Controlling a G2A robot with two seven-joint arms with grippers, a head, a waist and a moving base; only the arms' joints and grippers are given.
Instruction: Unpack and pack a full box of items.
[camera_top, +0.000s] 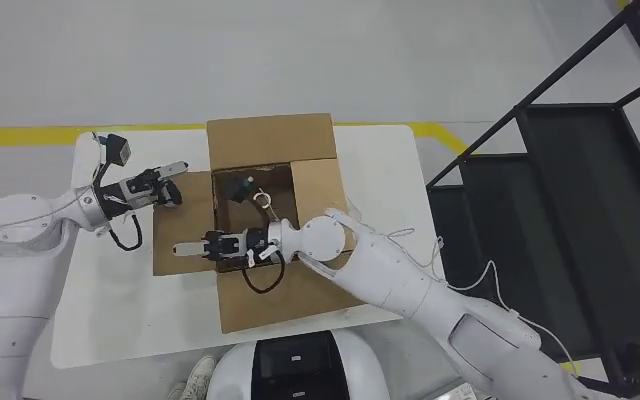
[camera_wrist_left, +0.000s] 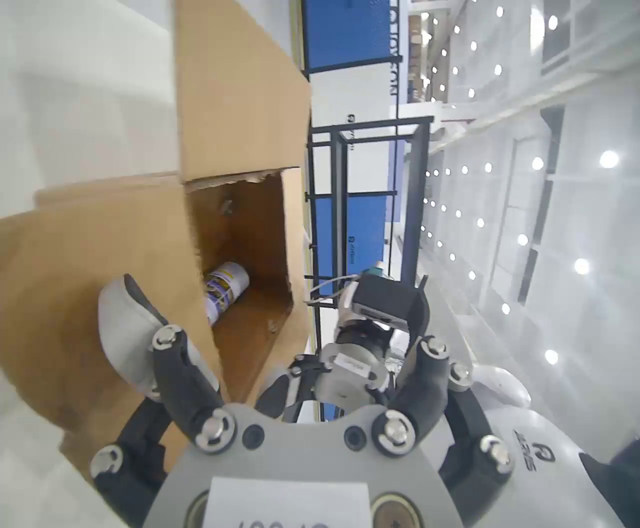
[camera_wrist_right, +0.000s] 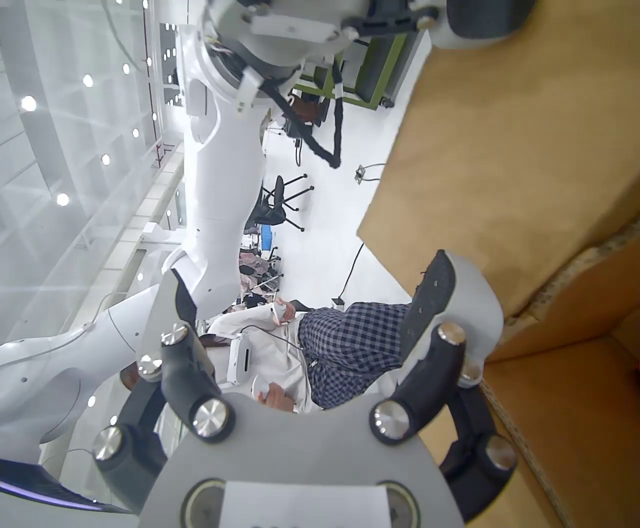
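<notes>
Status: right gripper (camera_wrist_right: 307, 280) is spread wide with nothing between the fingers. One fingertip (camera_wrist_right: 430, 295) sits right at the edge of the side flap (camera_wrist_right: 500, 150) of the cardboard box (camera_top: 270, 140) (touching or just off, can't tell). The left gripper (camera_top: 174, 183) is also wide and empty, at the outer edge of that same flap and farther from the robot than the right one.

Top view: the box is mid-way across the white table (camera_top: 120, 310) with its flaps folded out. Both grippers are over the flap on the robot's left, outside the opening. The right arm's dark wrist camera is above the far-left corner of the opening, near the left gripper.

The left wrist view adds what the top view doesn't: a can (camera_wrist_left: 226, 289) with a purple-and-white label, on its side on the box floor, and the right arm's wrist (camera_wrist_left: 360, 360) just beyond the box corner. The right wrist view adds the left gripper's fingers at the flap's far end.
</notes>
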